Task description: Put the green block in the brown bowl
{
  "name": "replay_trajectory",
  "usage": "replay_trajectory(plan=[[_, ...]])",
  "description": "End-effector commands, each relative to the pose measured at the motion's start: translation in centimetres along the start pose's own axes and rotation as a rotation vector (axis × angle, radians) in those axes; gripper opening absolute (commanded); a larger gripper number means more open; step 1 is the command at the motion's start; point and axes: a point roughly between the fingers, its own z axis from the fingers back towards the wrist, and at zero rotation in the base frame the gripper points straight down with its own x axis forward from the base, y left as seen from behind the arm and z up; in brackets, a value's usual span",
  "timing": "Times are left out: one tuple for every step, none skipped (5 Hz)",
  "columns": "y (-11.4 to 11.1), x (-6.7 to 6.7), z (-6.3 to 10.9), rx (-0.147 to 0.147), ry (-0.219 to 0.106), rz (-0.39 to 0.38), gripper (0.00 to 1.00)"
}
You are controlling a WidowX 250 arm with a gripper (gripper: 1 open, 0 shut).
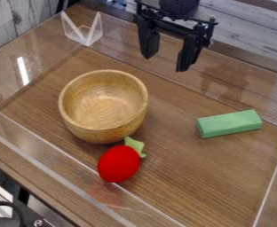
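Claw poised above the tabletop, before the grasp.
The claw hangs spread and empty, pointing down. The green block lies below and right of it; the brown bowl sits lower left. Best approach: descend centred, fingers straddling the block's narrow width.

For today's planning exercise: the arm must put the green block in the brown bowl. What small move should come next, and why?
Probably move the gripper toward the right and lower it over the green block. The gripper hangs open and empty at the back of the table, the block lies untouched to the right of the brown bowl, and the bowl is empty.
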Motion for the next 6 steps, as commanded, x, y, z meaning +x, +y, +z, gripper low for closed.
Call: replay_trajectory(plan=[[-0.9,0.2,-0.1,-0.004,0.032,-0.061,1.00],[-3.2,1.6,-2.1,-0.002,0.048,-0.236,1.00],[-7.1,3.4,-4.0,0.004,0.050,-0.444,1.00],[-10.6,4.3,-6.0,0.008,0.054,-0.594,1.00],[-10.9,5.7,-8.7,0.008,0.076,-0.631,1.00],[-9.6,6.8,-10.1,0.012,0.081,-0.620,1.00]])
